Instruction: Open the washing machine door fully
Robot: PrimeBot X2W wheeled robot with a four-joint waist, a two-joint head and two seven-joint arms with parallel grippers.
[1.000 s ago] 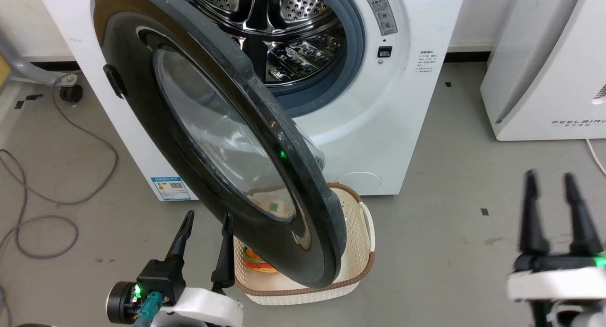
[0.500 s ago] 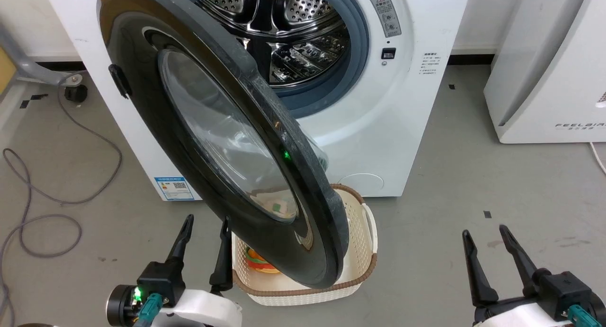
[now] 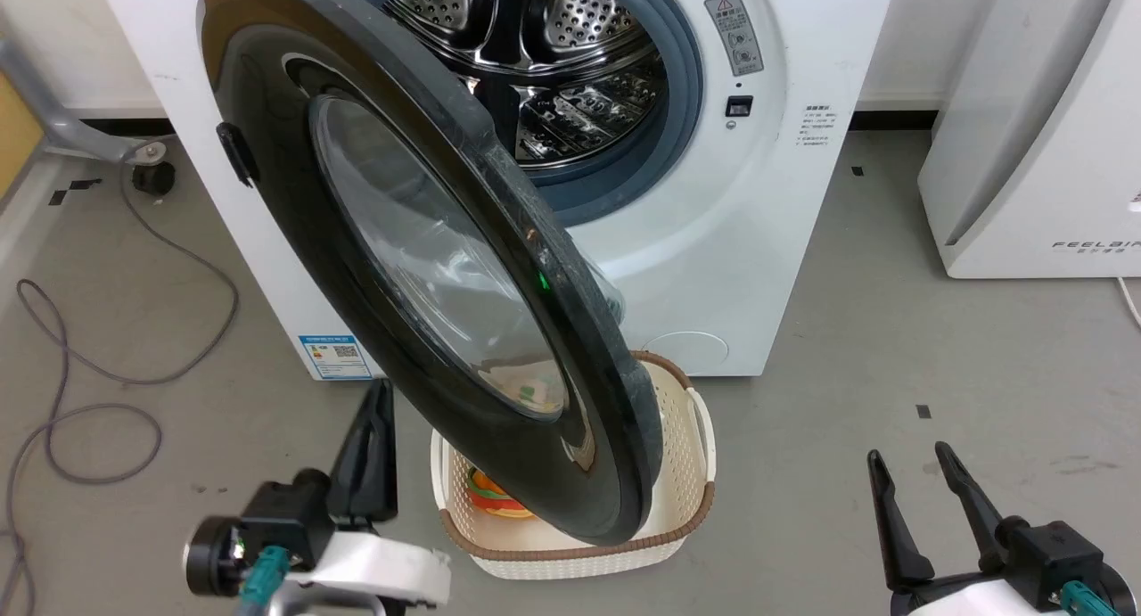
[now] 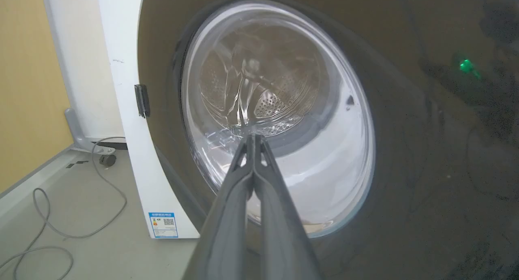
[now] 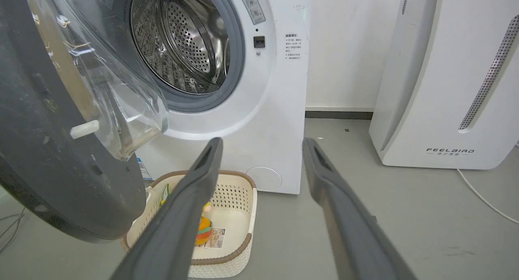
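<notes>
Left wrist view: my left gripper (image 4: 253, 137) just clenched shut, empty, tips mid-frame facing the door (image 4: 409, 158). Door only partly open; I judge a push comes next. Lower right in head view, my right gripper (image 3: 907, 455) is released.

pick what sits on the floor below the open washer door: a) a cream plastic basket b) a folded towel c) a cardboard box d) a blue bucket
a: a cream perforated basket with a brown rim stands on the floor below the washing machine door, in front of the washing machine.
</notes>
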